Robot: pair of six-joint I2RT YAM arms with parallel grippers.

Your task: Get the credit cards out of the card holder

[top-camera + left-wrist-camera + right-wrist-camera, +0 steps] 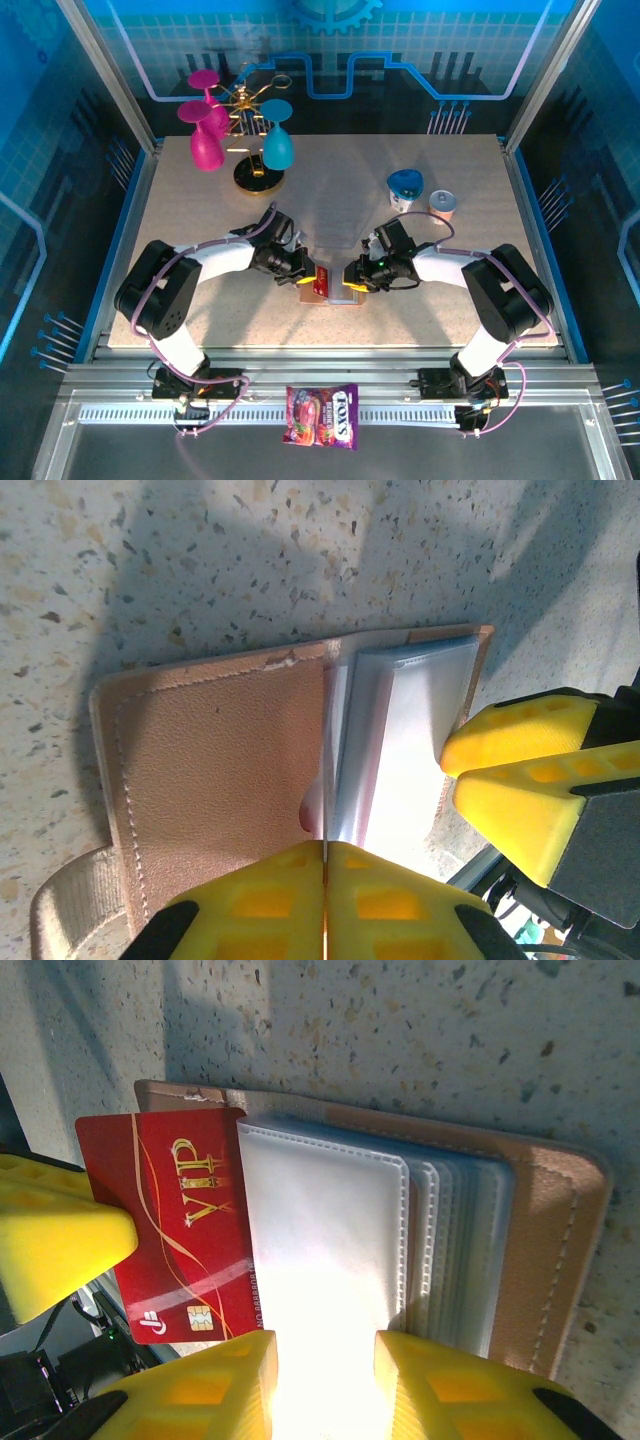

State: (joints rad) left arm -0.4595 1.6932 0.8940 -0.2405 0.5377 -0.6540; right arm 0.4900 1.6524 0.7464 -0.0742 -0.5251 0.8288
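Red card (175, 1230) pt hidden, in holder (545, 1250)

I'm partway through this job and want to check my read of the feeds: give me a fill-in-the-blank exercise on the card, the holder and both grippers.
1. The red plastic credit card sticking out of the brown leather folding card holder bears the gold word ___.
2. The left gripper pinches that card, its jaws ___.
3. The right gripper is part open at the holder's clear sleeves, not the ___.

Missing words: VIP; shut; card.
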